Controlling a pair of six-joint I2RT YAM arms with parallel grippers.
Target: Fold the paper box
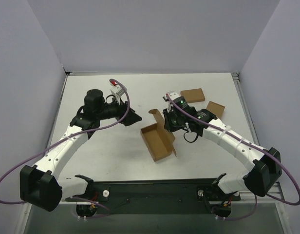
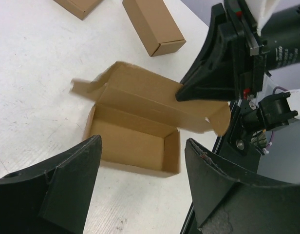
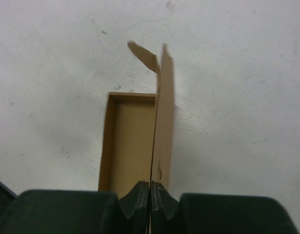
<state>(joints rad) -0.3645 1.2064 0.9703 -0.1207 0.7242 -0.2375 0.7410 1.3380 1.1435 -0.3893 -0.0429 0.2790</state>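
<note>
The paper box [image 1: 158,141] lies mid-table as an open shallow brown tray with its lid flap standing upright along the right side. My right gripper [image 1: 169,125] is shut on the top edge of that lid flap [image 3: 163,126]; in the right wrist view the pads of the right gripper [image 3: 150,187] meet on the thin cardboard edge, with the tray [image 3: 130,141] to the flap's left. My left gripper [image 1: 135,118] hovers open just left of the box. In the left wrist view the left gripper [image 2: 142,156] stands wide apart before the box [image 2: 135,141], holding nothing.
Two smaller closed brown boxes sit behind the right arm, one [image 1: 193,94] flat at the back and one [image 1: 215,109] nearer the right arm; both also show in the left wrist view [image 2: 155,27] [image 2: 77,5]. White walls enclose the table on three sides.
</note>
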